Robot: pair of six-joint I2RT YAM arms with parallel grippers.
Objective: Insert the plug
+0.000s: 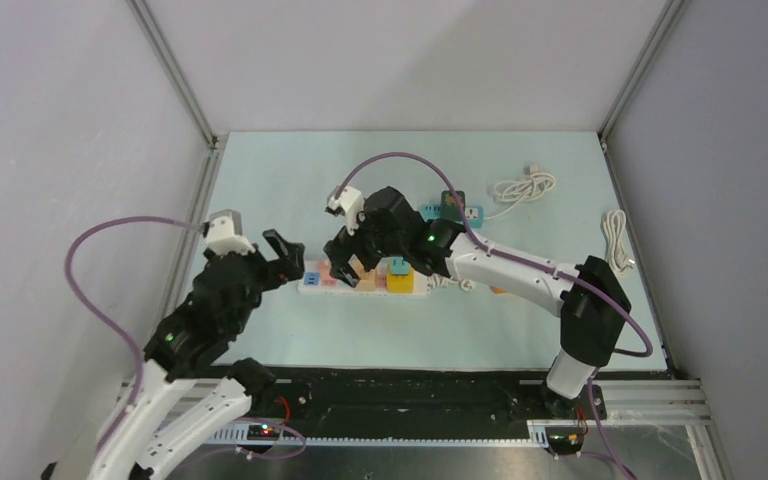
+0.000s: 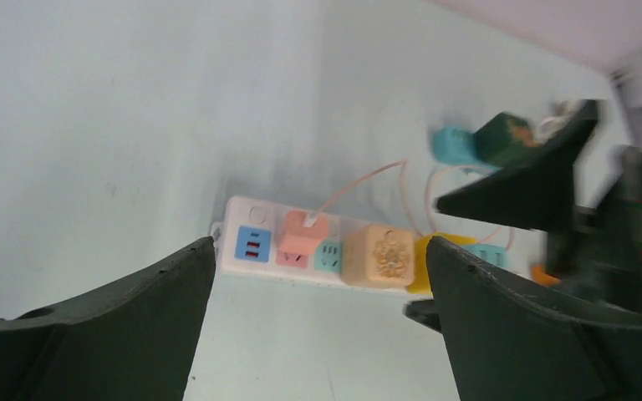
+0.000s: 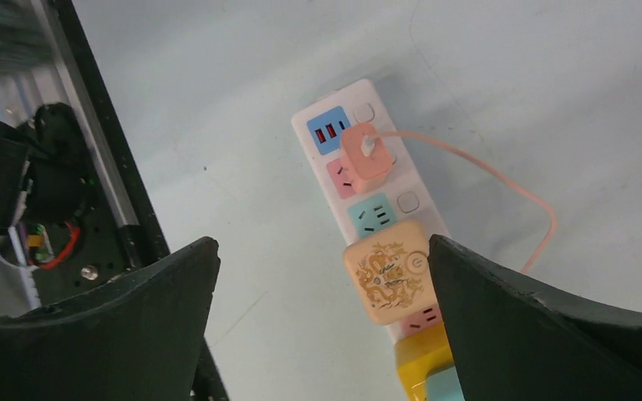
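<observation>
A white power strip (image 1: 312, 283) with coloured sockets lies mid-table; it also shows in the left wrist view (image 2: 242, 219) and the right wrist view (image 3: 359, 98). A pink plug (image 3: 366, 152) with a thin pink cable sits in it, next to a beige dragon-printed cube (image 3: 387, 271) and a yellow cube (image 3: 422, 359). My right gripper (image 3: 324, 251) hovers open and empty above the strip. My left gripper (image 2: 322, 276) is open and empty just left of the strip's end. The pink plug (image 2: 303, 231) and the beige cube (image 2: 378, 256) lie ahead of it.
A teal power strip with a white socket and a dark green cube (image 1: 452, 200) on it sits behind the white strip. A coiled white cable (image 1: 525, 187) lies at the back right, another white cable (image 1: 616, 240) by the right wall. Metal frame rails border the table.
</observation>
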